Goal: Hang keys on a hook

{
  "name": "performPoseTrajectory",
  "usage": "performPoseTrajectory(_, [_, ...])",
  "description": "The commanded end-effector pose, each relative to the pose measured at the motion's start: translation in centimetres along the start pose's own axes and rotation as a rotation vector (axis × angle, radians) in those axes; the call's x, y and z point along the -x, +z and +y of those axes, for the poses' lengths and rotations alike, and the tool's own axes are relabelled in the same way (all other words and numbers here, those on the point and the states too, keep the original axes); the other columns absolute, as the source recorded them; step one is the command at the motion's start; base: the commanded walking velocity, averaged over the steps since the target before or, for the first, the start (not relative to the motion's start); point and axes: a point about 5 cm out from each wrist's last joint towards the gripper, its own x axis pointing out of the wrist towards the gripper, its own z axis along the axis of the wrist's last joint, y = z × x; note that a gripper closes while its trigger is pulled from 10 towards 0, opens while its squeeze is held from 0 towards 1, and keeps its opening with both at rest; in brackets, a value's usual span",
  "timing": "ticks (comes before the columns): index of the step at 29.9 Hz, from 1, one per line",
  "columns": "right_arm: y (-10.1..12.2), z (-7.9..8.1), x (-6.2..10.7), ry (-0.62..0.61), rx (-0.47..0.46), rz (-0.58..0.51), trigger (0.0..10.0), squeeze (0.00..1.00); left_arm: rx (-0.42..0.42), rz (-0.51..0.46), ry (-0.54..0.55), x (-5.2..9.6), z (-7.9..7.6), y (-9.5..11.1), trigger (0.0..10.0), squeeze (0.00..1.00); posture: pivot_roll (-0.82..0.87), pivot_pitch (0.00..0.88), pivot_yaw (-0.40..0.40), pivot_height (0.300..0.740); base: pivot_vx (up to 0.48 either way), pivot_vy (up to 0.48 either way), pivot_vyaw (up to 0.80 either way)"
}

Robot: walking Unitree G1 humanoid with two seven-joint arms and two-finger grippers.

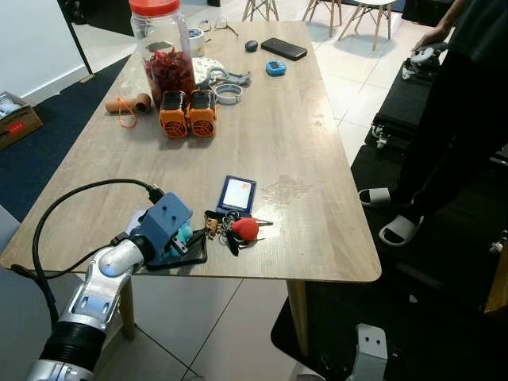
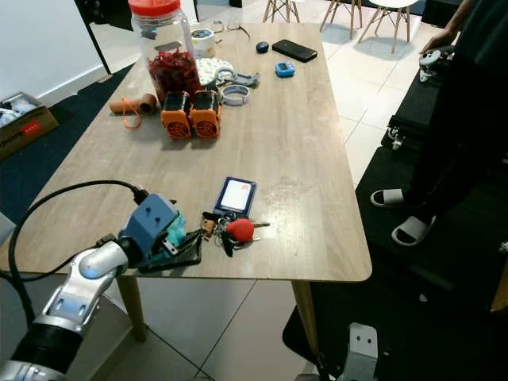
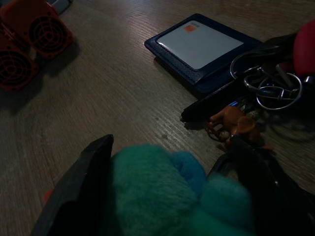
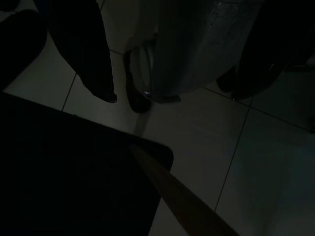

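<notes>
Near the table (image 1: 317, 159) edge, the left gripper (image 1: 184, 238) seems to pinch the keys' (image 1: 230, 230) fluffy toy (image 3: 167, 191), nothing lifted or hung yet.

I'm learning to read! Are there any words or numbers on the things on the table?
No words can be read here.
Blue card holder: a white card with a small orange mark, too blurred to read.
Big jar with a red lid: no label shows.
Box on the floor: a red label, too small to read.
Black phone: the screen is dark.
</notes>
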Motion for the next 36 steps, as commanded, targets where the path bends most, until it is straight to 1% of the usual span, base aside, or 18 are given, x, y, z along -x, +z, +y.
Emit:
performPoseTrajectory(1, [-0.4,0.1,0.1,-0.003,-0.013,0.012,10.0,0.00,0.035,0.040,-0.016,0.0,-0.4,-0.8,2.9,0.00,0.04,0.054,0.035,0.740,0.000,0.000,0.00])
performPoseTrajectory(2, [-0.4,0.1,0.1,-0.003,-0.019,0.011,10.0,0.00,0.039,0.043,-0.011,-0.1,-0.2,-0.8,0.0,0.00,0.04,0.056,0.036,0.740,0.000,0.000,0.00])
performPoseTrajectory(15, [-0.4,0.0,0.1,-0.005,-0.040,0.011,10.0,0.00,0.040,0.042,-0.024,-0.3,-0.3,-0.5,0.0,0.00,0.04,0.062,0.035,0.740,0.000,0.000,0.00])
performPoseTrajectory(21, [-0.4,-0.1,0.1,-0.007,-0.045,0.012,10.0,0.00,0.038,0.026,-0.023,-0.5,-0.2,-0.2,0.0,0.00,0.05,0.065,0.034,0.740,0.000,0.000,0.00])
performPoseTrajectory(24, [-0.4,0.0,0.1,-0.006,-0.047,0.012,10.0,0.00,0.050,0.001,-0.015,-0.6,0.0,0.3,0.0,0.00,0.05,0.065,0.034,0.740,0.000,0.000,0.00])
performPoseTrajectory(26, [-0.4,0.0,0.1,-0.006,-0.048,0.012,10.0,0.00,0.077,-0.082,-0.030,-0.8,0.0,1.4,0.0,0.00,0.05,0.065,0.035,0.740,0.000,0.000,0.00])
performPoseTrajectory(27, [-0.4,0.0,0.1,-0.006,-0.048,0.012,10.0,0.00,0.074,-0.118,-0.031,-0.8,0.0,1.8,7.1,0.00,0.05,0.065,0.035,0.740,0.000,0.000,0.00])
performPoseTrajectory(28, [-0.4,0.0,0.1,-0.005,-0.048,0.011,10.0,0.00,0.073,-0.137,-0.029,-0.8,0.0,2.1,10.0,0.33,0.05,0.064,0.036,0.740,0.000,0.000,0.00])
performPoseTrajectory(29, [-0.4,0.0,0.1,-0.005,-0.049,0.011,10.0,0.00,0.070,-0.143,-0.026,-0.8,0.0,2.1,10.0,1.00,0.05,0.064,0.036,0.740,0.000,0.000,0.00])
performPoseTrajectory(32, [-0.4,0.1,0.1,-0.005,-0.051,0.011,10.0,0.00,0.089,-0.150,-0.022,-0.8,0.1,2.2,10.0,1.00,0.04,0.065,0.038,0.740,0.000,0.000,0.00])
performPoseTrajectory(35, [-0.4,0.1,0.1,-0.007,-0.053,0.011,10.0,0.00,0.139,-0.166,0.004,-0.6,0.3,2.1,10.0,1.00,0.04,0.066,0.038,0.740,0.000,0.000,0.00])
performPoseTrajectory(36, [-0.4,0.1,0.1,-0.007,-0.053,0.011,10.0,0.00,0.139,-0.166,0.004,-0.6,0.3,2.1,10.0,1.00,0.04,0.066,0.038,0.740,0.000,0.000,0.00])
